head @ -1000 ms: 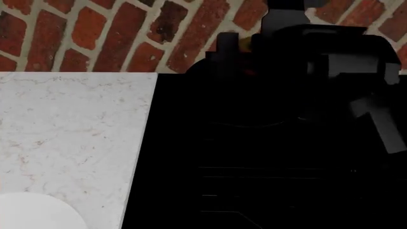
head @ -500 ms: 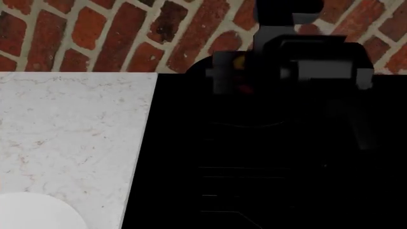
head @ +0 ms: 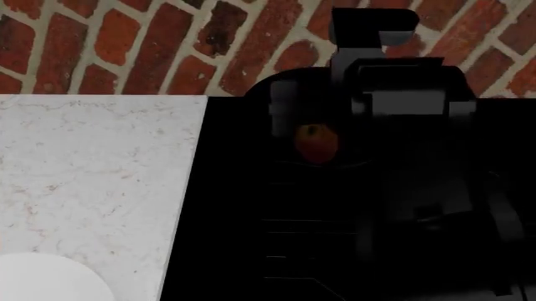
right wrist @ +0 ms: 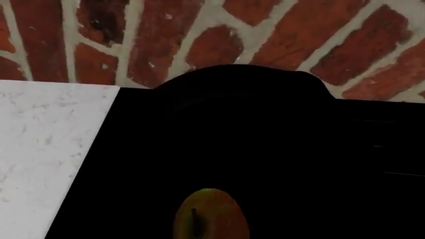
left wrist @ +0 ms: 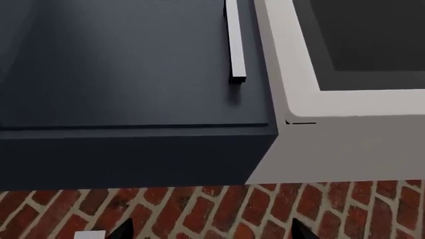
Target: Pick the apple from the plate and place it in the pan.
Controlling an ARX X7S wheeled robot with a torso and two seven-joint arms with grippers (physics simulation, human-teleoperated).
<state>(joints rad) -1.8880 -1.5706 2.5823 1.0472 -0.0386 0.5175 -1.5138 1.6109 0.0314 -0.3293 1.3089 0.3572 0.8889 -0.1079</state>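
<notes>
The dark red apple (head: 317, 143), with a yellowish patch on top, lies inside the black pan (head: 258, 89) at the back of the stove. My right gripper (head: 314, 119) hovers just above it; its grey finger (head: 285, 113) ends higher than the apple and apart from it. In the right wrist view the apple (right wrist: 211, 215) is dim, in front of the pan's rounded rim (right wrist: 246, 74). The white plate (head: 46, 279) is bare at the counter's near left corner. My left gripper (left wrist: 209, 231) is open over brick, far from all of them.
The black stovetop (head: 235, 207) with its grates fills the right half, and a pale marble counter (head: 92, 169) lies to the left. A brick wall (head: 125, 44) stands close behind both. The left wrist view shows a dark cabinet (left wrist: 133, 74) and a white range hood edge (left wrist: 332, 114).
The right arm swung left over the pan. The apple, half hidden beside the grey finger before, has dropped below the fingertip and is now in plain view.
</notes>
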